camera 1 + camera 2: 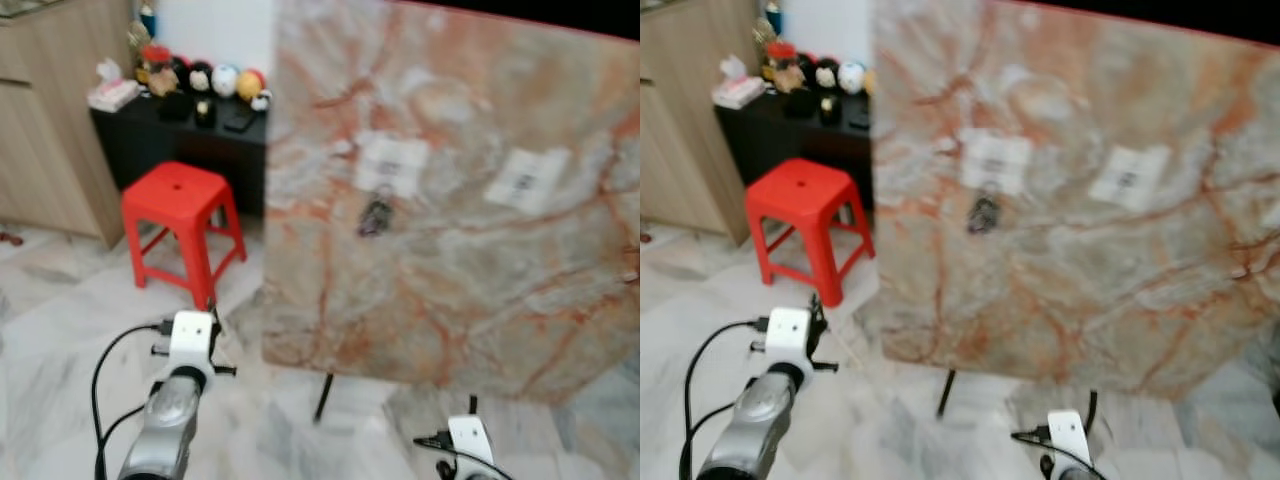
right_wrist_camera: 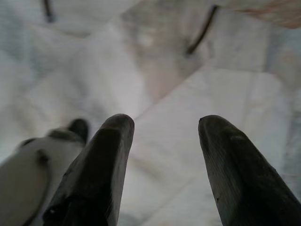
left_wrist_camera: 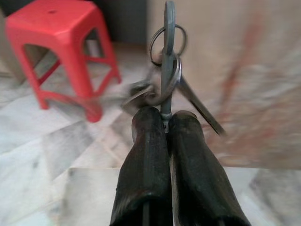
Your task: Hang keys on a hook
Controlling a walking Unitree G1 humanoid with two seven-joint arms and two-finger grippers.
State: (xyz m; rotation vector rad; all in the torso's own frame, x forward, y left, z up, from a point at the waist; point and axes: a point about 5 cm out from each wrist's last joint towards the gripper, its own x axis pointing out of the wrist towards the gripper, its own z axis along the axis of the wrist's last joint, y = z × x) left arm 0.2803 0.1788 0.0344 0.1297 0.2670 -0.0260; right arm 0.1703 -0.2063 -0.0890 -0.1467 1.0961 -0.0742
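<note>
The left tool [image 3: 165, 123] is clamped on a bunch of keys [image 3: 165, 80], one flat key standing up between its fingertips with rings and other keys dangling beside it. It is raised in front of a marble-patterned board [image 1: 450, 210] standing on the marble floor [image 1: 60, 330]. Something dark hangs beneath a white label [image 1: 392, 163] on the board. A red plastic stool [image 1: 180, 225] stands to the left. The right tool [image 2: 162, 125] hangs low, fingers apart.

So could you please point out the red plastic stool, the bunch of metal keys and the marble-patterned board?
Red plastic stool [image 1: 175, 195], left eye view, on its seat.
Bunch of metal keys [image 3: 165, 70], left wrist view, on the gripped key's blade.
Marble-patterned board [image 1: 470, 270], left eye view, on its bare face.
</note>
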